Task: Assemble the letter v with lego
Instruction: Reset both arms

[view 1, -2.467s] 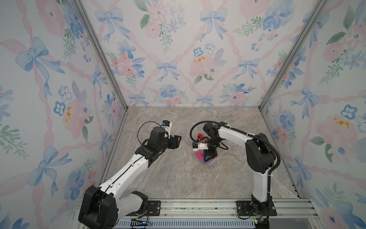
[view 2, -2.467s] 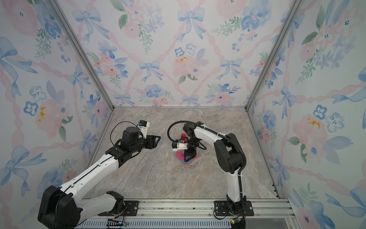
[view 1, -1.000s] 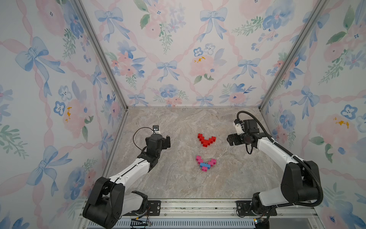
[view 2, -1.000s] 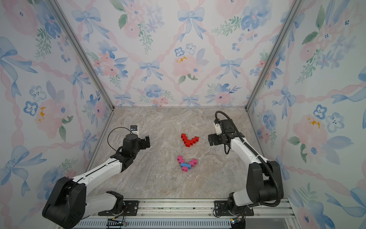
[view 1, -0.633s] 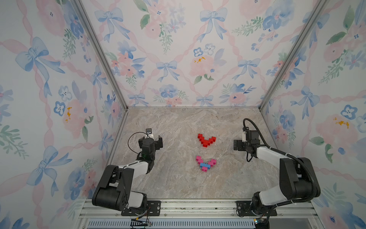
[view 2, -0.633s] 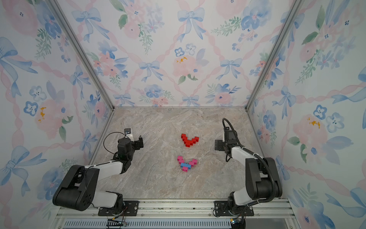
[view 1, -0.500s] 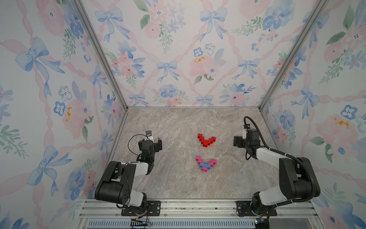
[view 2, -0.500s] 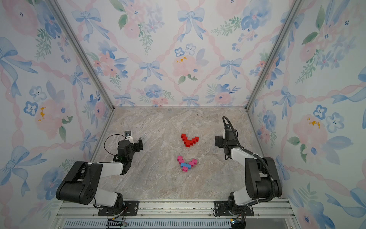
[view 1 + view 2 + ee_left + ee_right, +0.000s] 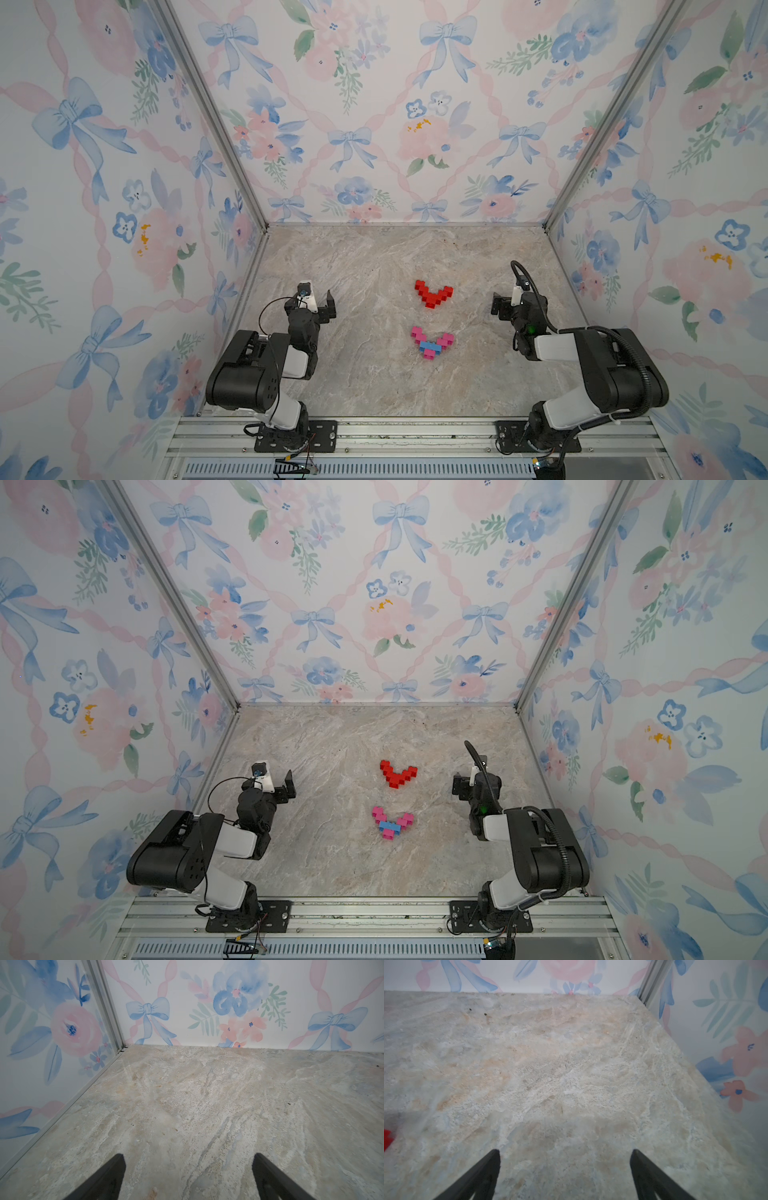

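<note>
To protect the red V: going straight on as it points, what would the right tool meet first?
Right tool: probably bare table, then the back wall; the red V lies aside.

I am looking down on a beige-grey, marble-patterned tabletop (image 9: 374, 386), flat and matte, with darker veins running across it. Two small brick builds lie directly on it near the middle, both flat on the stone and apart from each other. The farther one is a V of square red studded plastic bricks (image 9: 433, 294), its point towards me. The nearer one is a V of square pink studded plastic bricks (image 9: 431, 334) with one longer blue plastic brick (image 9: 429, 345) across its lower middle. Both top views show them. In my right wrist view, a red sliver of brick (image 9: 386, 1138) sits at the frame edge.
</note>
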You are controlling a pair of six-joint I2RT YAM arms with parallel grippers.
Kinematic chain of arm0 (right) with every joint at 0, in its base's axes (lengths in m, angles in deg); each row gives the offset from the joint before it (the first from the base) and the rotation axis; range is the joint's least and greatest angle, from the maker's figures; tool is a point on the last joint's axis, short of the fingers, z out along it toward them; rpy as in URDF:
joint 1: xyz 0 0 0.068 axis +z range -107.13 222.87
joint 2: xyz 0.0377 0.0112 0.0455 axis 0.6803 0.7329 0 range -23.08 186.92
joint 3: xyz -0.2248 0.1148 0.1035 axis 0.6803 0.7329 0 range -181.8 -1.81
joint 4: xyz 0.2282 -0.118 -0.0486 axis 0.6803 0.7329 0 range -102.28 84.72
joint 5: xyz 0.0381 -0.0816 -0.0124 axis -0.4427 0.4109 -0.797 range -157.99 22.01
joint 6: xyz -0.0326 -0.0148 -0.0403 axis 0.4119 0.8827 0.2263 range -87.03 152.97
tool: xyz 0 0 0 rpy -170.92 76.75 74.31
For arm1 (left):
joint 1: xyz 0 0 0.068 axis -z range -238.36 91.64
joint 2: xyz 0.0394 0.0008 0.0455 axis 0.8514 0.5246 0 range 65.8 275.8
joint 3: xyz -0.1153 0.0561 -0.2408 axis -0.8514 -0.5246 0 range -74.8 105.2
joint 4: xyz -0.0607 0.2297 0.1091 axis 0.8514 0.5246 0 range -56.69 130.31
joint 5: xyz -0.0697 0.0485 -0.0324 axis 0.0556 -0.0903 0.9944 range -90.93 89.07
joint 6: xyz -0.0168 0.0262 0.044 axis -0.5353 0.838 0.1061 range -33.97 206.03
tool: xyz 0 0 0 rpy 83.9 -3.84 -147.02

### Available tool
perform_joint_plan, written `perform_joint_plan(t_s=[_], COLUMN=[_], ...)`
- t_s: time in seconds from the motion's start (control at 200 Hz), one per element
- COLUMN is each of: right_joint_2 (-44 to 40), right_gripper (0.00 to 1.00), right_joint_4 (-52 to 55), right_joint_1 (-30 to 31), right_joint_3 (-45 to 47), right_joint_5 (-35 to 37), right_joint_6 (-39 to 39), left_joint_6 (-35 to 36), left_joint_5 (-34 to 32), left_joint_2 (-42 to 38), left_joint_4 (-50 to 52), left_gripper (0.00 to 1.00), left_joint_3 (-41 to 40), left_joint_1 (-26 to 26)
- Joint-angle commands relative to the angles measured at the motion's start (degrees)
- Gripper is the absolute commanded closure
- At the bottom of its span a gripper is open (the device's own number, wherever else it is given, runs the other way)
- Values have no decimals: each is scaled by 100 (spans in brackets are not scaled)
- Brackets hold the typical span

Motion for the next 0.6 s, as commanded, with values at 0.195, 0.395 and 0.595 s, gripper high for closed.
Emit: perform_joint_plan(t_s=[0.195,0.395,0.595], right_joint_2=[0,0,8], right_gripper=[3,3,3], right_joint_4=[-419,-417,-399], right_joint_1=[58,58,121], right_joint_3=[-86,-94,-111], right_joint_5=[-25,-25,-60], right_joint_6=[21,26,100], left_joint_6=[103,99,104], left_joint_5=[52,55,51], left_joint_2=[28,20,19], left_joint_4=[-515,-514,-512], left_gripper=[2,2,6], left_joint_3=[-20,-22,-17], left_joint_1=[16,17,8])
